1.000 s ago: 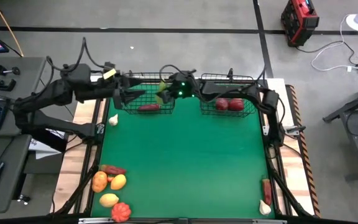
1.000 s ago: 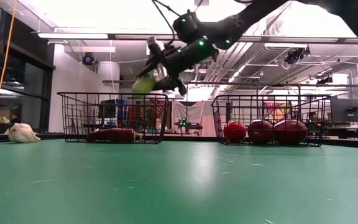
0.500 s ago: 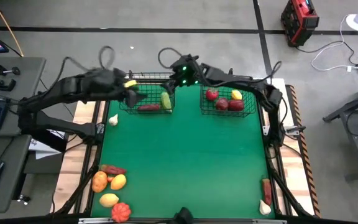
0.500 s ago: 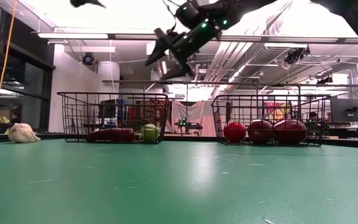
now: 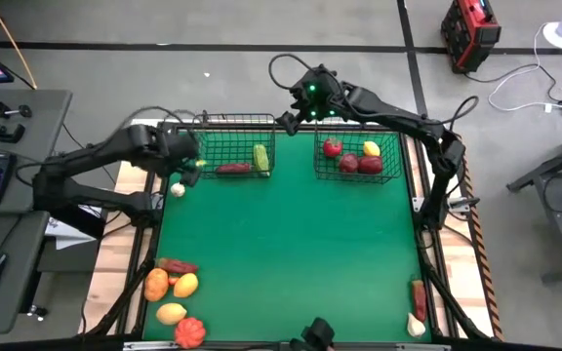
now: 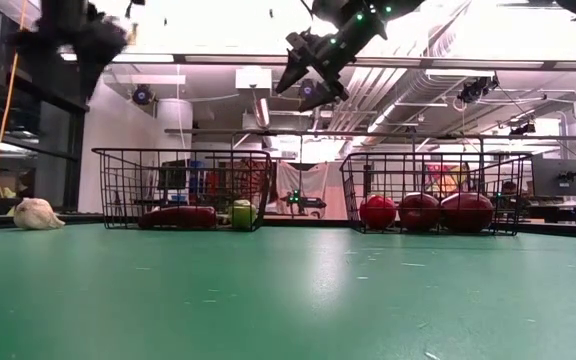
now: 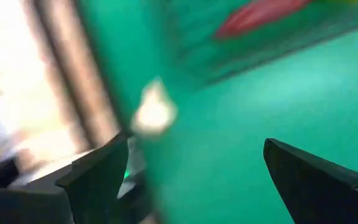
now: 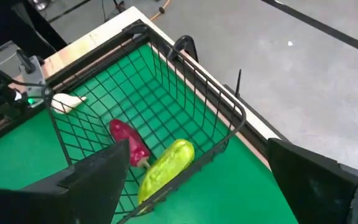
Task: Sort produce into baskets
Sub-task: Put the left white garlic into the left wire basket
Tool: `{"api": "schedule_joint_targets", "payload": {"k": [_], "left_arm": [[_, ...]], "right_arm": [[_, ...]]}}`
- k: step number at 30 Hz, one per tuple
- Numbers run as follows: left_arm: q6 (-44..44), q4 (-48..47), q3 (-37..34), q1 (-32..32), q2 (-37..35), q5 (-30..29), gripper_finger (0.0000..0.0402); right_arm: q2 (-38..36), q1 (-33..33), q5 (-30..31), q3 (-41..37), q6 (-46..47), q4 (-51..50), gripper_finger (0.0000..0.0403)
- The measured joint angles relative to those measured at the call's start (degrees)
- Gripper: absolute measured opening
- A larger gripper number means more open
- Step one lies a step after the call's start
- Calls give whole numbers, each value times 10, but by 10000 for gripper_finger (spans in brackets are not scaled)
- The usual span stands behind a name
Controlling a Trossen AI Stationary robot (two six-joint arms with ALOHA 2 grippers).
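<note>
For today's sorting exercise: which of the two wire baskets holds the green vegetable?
The left basket, nearer the left arm: it holds the green vegetable beside a dark red one. The right basket holds only red and yellow pieces.

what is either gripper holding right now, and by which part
Nothing is held. The right gripper is open and empty just to the right of the left basket, where the green piece lies. The left gripper is open and empty near the white piece.

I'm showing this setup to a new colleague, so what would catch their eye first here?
Probably the two baskets at the table's far edge: the left basket holds a green piece and a dark red piece, the right basket several red pieces. Above hangs the right gripper, open and empty. A cluster of unsorted produce waits at the near left corner.
</note>
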Motion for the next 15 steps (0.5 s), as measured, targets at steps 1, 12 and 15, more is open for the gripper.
{"api": "schedule_joint_targets", "payload": {"k": [1,12,15], "left_arm": [[0,4,-23,1,0,8,364],[95,100,-202,5,12,46,364],[145,125,-211,5,19,10,364]], "right_arm": [[0,0,0,0,0,-1,369],[0,0,0,-7,0,-6,369],[0,0,0,-7,2,-6,369]]}}
